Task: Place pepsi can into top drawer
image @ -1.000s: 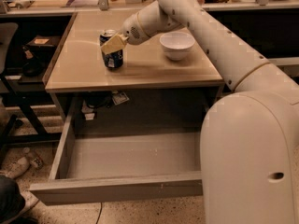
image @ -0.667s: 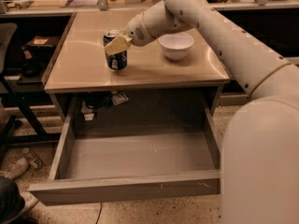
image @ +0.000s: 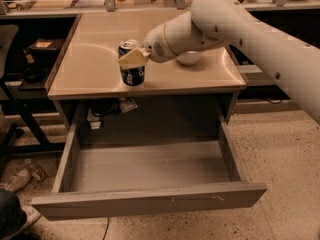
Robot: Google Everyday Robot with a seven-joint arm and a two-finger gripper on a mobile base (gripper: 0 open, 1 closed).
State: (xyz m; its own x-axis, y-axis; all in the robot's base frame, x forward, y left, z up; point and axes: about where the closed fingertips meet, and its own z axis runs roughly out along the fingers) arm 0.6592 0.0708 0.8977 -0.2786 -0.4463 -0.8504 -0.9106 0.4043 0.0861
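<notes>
Nearest, the top drawer [image: 150,166] stands pulled fully out under the desk [image: 90,69]. Its scuffed front panel faces the camera and its flat grey floor lies bare, so it looks ready to take something from above. Under the desk top, at the back of the cavity, a few small papers or tags hang in shadow. I cannot make out what they are.

Above, close to the desk's front edge, sits the pepsi can [image: 133,75], upright, with its base on or barely off the surface; which of the two I cannot tell. The tool [image: 131,59] pinches it from the side. One pale finger [image: 134,58] lies across the upper label, and the other is hidden behind the can. Gripping high on the can probably keeps its lower body clear of the desk edge for the carry forward and down.

Behind the wrist, a white bowl [image: 190,60] peeks out, well clear of the can. The drop into the drawer is not yet begun.
</notes>
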